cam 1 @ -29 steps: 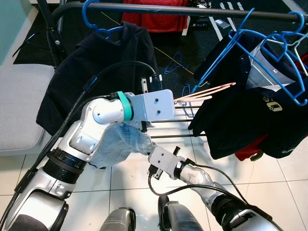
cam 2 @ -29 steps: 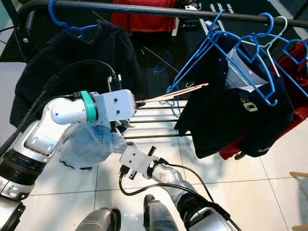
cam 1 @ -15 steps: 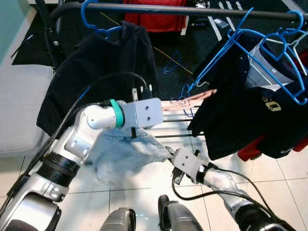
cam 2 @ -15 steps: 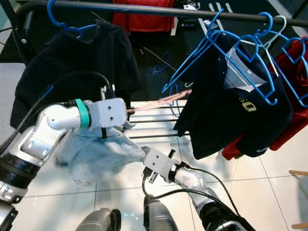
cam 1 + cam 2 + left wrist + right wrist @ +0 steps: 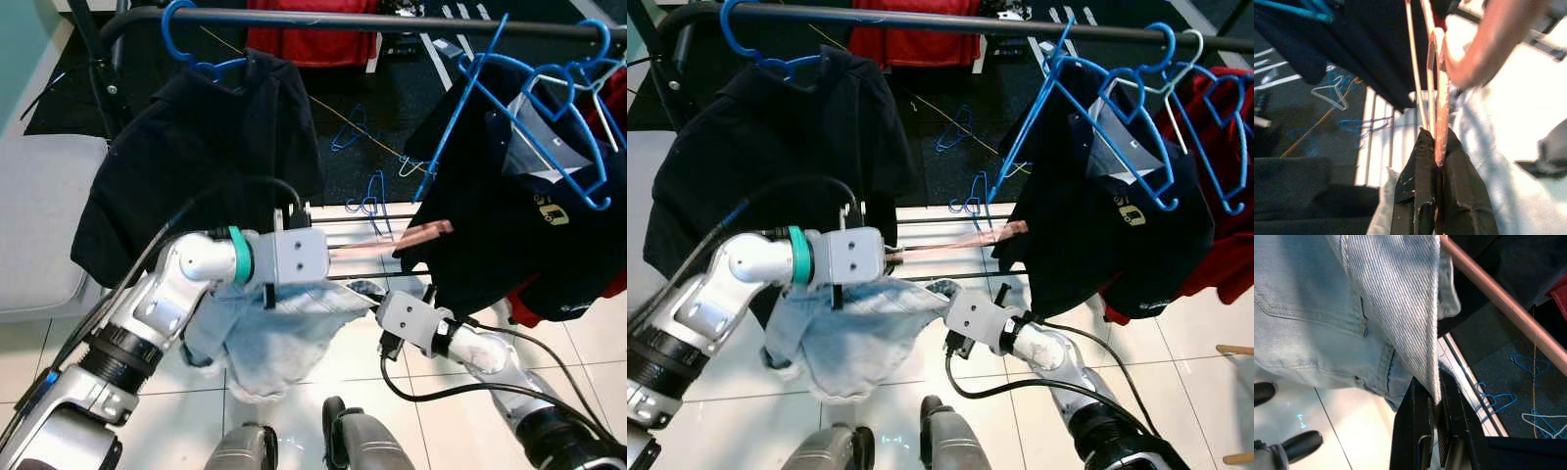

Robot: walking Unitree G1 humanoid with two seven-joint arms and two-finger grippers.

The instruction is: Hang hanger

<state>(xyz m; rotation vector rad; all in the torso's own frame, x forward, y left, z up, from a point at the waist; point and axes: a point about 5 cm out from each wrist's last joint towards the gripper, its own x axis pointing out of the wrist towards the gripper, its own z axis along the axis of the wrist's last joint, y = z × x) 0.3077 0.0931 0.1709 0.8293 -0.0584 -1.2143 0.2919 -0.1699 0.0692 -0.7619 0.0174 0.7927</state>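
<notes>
The fingers (image 5: 1422, 196) of the left gripper (image 5: 1439, 159) are pressed together on the pink hanger (image 5: 392, 245), which runs straight out from their tips toward the dark garment (image 5: 519, 225) hanging on blue hangers (image 5: 549, 88) from the black rail (image 5: 392, 20). The hanger's far end lies at the edge of that garment, well below the rail. A pair of pale blue jeans (image 5: 269, 333) hangs from the hanger just beneath the left fingers. The fingers (image 5: 1415, 431) of the right gripper (image 5: 1436, 401) are shut on the jeans' seamed edge, just below and beside the left ones, with the pink bar passing close over their tips. Beyond both sets of fingers, on the dark floor mat (image 5: 362, 137), lie loose blue wire hangers (image 5: 353, 127). A second dark garment (image 5: 196, 147) hangs from the rail above the left arm, with a grey cushion (image 5: 39, 215) to its outer side.
</notes>
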